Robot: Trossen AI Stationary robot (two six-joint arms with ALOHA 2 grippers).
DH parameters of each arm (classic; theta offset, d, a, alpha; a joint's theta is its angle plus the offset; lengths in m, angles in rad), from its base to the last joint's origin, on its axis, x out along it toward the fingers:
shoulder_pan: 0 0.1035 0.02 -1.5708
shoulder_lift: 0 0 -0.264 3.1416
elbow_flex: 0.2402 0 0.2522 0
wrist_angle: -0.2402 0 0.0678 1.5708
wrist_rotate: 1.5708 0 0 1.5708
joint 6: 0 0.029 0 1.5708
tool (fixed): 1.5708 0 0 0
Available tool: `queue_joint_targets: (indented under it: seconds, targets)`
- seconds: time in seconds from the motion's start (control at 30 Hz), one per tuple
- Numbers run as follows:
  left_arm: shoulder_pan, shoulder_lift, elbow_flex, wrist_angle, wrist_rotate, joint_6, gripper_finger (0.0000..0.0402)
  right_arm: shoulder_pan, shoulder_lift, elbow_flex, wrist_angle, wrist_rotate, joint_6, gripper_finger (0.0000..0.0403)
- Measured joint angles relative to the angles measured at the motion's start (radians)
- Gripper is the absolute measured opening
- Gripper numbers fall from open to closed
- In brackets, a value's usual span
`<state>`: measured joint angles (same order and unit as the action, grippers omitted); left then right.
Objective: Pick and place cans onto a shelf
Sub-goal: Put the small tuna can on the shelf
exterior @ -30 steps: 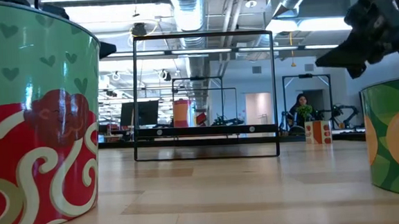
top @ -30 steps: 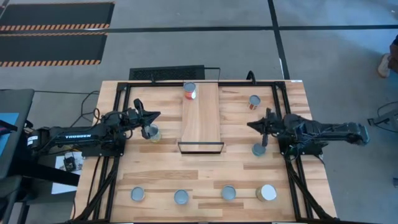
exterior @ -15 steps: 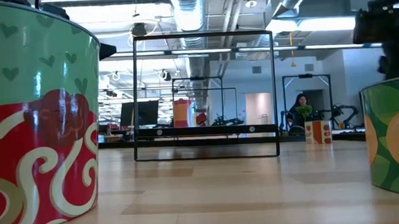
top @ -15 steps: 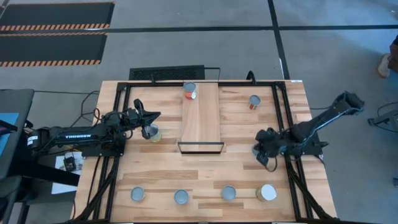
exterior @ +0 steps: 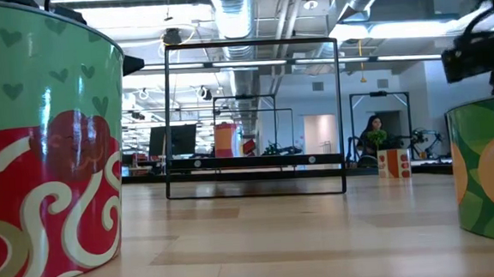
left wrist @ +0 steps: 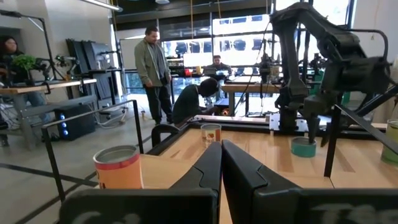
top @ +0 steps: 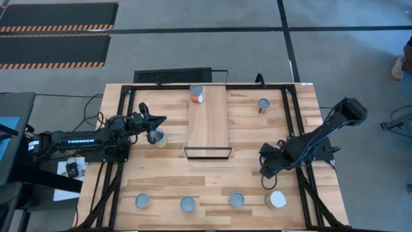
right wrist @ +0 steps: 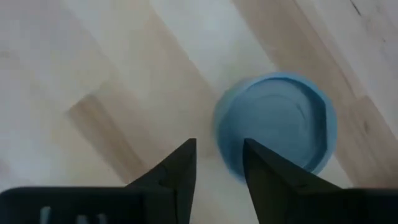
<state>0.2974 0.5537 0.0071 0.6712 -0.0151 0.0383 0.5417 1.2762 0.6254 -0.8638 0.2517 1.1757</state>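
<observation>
My right gripper [top: 265,169] [right wrist: 217,146] points down at the table right of the shelf, open. A blue-topped can [right wrist: 277,124] stands just ahead of its fingertips, and the fingers do not touch it. The left wrist view shows this teal can [left wrist: 303,147] under the right arm. My left gripper [top: 161,120] [left wrist: 221,149] is shut and level, left of the shelf [top: 208,122], beside a yellow can [top: 158,138]. A red can [top: 196,95] stands on the shelf's far end. Another can [top: 262,105] stands on the table at the far right.
Along the table's near edge stand three grey-topped cans [top: 142,202] [top: 187,204] [top: 236,200] and a white-lidded one [top: 277,200]. The low view shows two of them large, a green-and-red can [exterior: 42,151] and a green-and-orange can [exterior: 489,167]. People stand in the room beyond.
My right gripper has swung from level, beside the teal can, toward the table's near edge and tipped over to point down at that can, with the arm's elbow raised. The cans have stayed where they were.
</observation>
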Motion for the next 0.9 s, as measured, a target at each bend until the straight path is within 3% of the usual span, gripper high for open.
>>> queue_joint_targets:
  seconds: [0.23,0.5,0.7,0.9]
  targets:
    - [0.0,0.0,0.0,0.0,0.0,0.0,0.0002,-0.068,0.088,0.005,0.005,-0.012,-0.105,0.0105]
    - [0.0,0.0,0.0,-0.001,0.0,-0.001,0.0002,-0.155,0.086,0.07,0.004,-0.046,-0.333,0.0012]
    - [0.0,0.0,0.0,-0.012,0.0,-0.001,0.0002,-0.29,0.087,0.211,-0.032,-0.054,-0.534,0.0026]
    - [0.0,0.0,0.0,-0.022,0.0,0.0,0.0002,-0.466,0.086,0.412,-0.147,-0.01,-0.767,0.0011]
